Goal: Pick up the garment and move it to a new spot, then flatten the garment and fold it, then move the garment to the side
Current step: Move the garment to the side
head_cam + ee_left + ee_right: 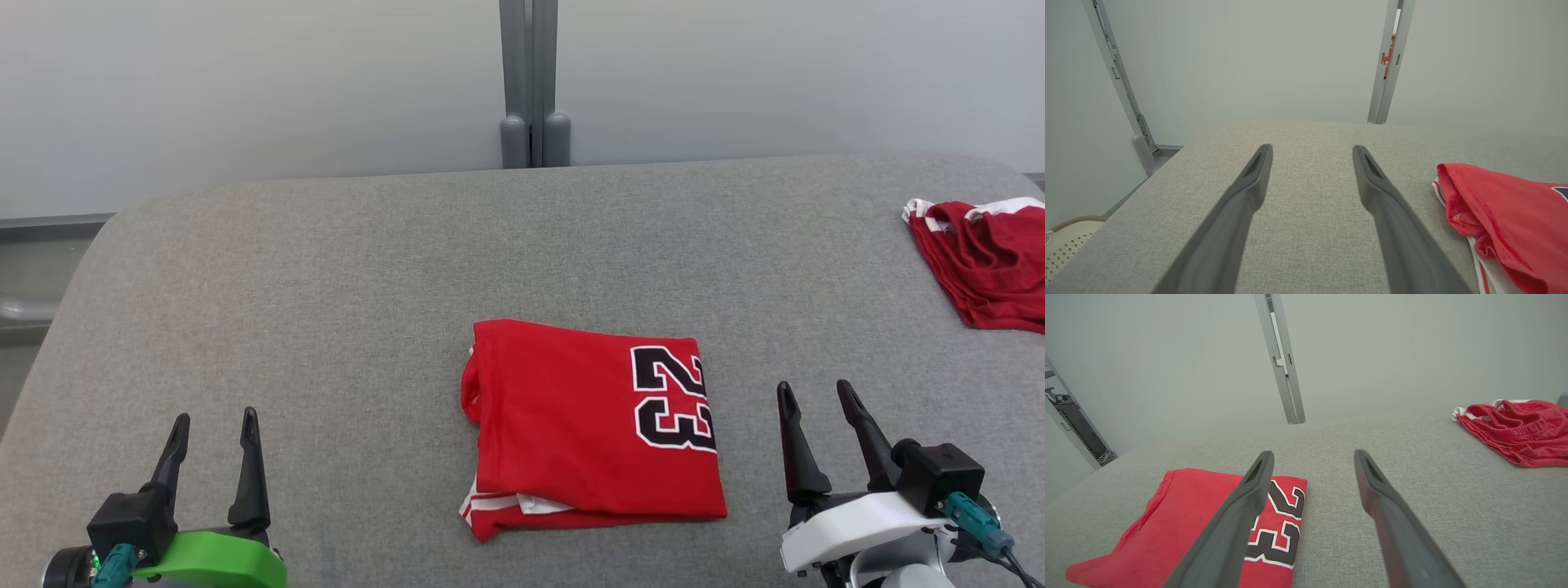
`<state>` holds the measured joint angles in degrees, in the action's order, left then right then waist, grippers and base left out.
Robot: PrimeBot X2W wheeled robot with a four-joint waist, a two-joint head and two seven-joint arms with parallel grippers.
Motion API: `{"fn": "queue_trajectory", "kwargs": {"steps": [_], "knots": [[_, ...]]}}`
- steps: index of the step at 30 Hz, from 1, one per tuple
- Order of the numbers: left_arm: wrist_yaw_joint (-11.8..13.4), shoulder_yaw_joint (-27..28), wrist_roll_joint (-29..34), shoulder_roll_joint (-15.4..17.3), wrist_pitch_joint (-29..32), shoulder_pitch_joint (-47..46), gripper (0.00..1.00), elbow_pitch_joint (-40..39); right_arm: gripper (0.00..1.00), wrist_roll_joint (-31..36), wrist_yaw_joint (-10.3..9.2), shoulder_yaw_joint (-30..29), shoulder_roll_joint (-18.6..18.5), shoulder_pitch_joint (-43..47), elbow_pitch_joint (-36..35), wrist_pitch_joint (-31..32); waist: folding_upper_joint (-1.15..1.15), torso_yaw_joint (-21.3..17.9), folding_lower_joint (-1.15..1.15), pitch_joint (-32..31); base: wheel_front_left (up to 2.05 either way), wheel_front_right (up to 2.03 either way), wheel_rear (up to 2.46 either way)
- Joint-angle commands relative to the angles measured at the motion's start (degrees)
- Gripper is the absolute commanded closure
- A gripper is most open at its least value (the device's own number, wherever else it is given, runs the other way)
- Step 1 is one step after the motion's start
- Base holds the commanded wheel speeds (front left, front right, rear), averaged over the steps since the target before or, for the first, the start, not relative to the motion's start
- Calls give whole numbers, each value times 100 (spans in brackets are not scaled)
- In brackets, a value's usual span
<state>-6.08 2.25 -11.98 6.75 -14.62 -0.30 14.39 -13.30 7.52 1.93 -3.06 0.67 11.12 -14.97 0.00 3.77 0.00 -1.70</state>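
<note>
A red garment (588,429) with a black "23" lies folded into a rectangle in the middle of the grey padded table (343,269). It also appears at the right edge of the left wrist view, garment (1506,216), and at lower left of the right wrist view, garment (1180,522). My left gripper (216,420) is open near the table's front left, well apart from the cloth, with nothing between its fingers (1249,183). My right gripper (812,390) is open just right of the garment, empty, its fingers (1380,490) over bare table.
A second red garment with white trim (984,265) lies crumpled at the table's far right edge, also second garment (1515,430). A grey post (532,82) stands behind the table against a pale wall. A perforated white basket (1065,241) sits below the left table edge.
</note>
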Motion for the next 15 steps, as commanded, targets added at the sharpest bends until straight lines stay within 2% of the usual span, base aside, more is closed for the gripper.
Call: {"fn": "queue_trajectory", "kwargs": {"steps": [1, 15], "knots": [[15, 4, -70, 52, 13, 111, 0, -18, 0, 37, -9, -2, -7, 38, 13, 0, 0, 2, 0, 5, 0, 0, 0], [61, -58, -98, 114, 17, 48, 0, 0, 0, 103, -9, 191, -38, -312, 96, 14, 0, 52, 0, 66, 0, 0, 0]]}}
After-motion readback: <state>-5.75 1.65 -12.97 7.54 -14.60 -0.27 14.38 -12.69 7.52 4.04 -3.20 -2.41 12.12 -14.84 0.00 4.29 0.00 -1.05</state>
